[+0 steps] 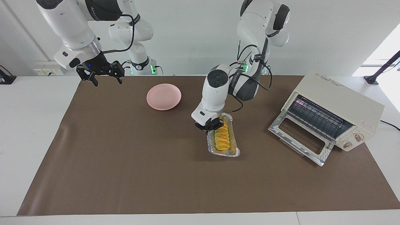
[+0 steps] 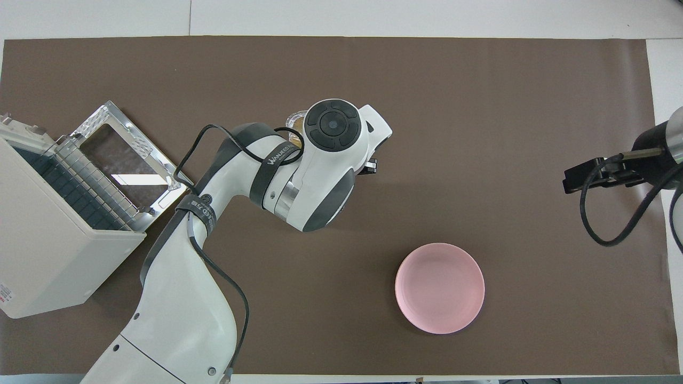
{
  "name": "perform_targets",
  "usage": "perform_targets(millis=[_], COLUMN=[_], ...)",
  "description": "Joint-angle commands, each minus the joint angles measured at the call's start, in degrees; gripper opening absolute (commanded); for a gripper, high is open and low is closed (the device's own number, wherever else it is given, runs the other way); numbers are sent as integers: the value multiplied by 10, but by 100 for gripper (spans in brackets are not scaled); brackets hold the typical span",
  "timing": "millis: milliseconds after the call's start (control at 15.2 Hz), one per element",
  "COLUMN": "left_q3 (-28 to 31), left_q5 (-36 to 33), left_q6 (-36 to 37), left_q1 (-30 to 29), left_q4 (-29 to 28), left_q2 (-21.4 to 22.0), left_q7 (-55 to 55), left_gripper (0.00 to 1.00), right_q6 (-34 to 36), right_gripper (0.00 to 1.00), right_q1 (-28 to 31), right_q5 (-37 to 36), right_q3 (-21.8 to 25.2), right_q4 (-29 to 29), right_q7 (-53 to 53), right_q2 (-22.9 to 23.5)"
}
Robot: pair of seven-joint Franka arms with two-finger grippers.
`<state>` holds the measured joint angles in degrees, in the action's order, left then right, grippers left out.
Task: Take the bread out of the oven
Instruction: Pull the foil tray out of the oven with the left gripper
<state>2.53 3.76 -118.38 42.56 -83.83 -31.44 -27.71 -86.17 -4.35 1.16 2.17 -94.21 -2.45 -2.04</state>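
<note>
The bread [image 1: 222, 138] lies in a foil tray [image 1: 232, 152], out of the oven [image 1: 337, 106] and near the middle of the brown mat [image 1: 125, 162]. The oven stands at the left arm's end of the mat with its glass door [image 1: 298, 140] dropped open and its rack bare.

The left gripper [image 1: 211, 125] is shut on the tray's rim on the long side toward the right arm's end. The loaf's long axis runs roughly from the robots' edge of the mat toward the edge away from them, so the tray reaches out both ways from the claw, toward the robots and away from them. In the overhead view the arm's wrist covers the tray almost wholly; only a sliver of foil shows at its rim. Whether the tray rests on the mat or hangs just above it cannot be told.

The pink plate [image 1: 163, 96] sits nearer the robots and toward the right arm's end, well apart from the tray. The left arm is plainly the nearer one to the bread. The right gripper [image 1: 105, 77] waits with its fingers wide and nothing in them, up over the mat near its own end, about midway between the robots' edge and the far edge.

Judged from this, the loaf is already clear of the oven; what is left turns on setting the tray flat, and with the grip on one long side the free side may sag or tip.
</note>
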Motion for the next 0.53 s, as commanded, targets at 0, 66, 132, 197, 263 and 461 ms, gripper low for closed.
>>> perform_targets(millis=[0, 66, 132, 197, 263, 461], left_q3=[10, 11, 11, 10, 10, 17], left_q5=[12, 12, 12, 13, 14, 17], left_q6=[-11, -16, -13, -15, -17, 0], left_q1=[12, 15, 17, 17, 16, 14], left_q4=[-26, -37, -39, -38, -35, -21], left_q2=[7, 8, 9, 9, 9, 9], left_q7=[20, 21, 21, 14, -9, -54], left_gripper=[0, 0, 0, 0, 11, 100], right_q6=[9, 9, 9, 9, 9, 9], right_gripper=[100, 100, 100, 100, 100, 100], right_q1=[11, 11, 11, 11, 11, 11], right_q5=[9, 9, 9, 9, 9, 9], right_q3=[-6, -6, -6, -6, -6, -6], right_q4=[1, 1, 1, 1, 1, 1], right_q7=[-12, -12, -12, -12, -12, -12], right_q2=[-5, -5, -5, -5, -5, -5])
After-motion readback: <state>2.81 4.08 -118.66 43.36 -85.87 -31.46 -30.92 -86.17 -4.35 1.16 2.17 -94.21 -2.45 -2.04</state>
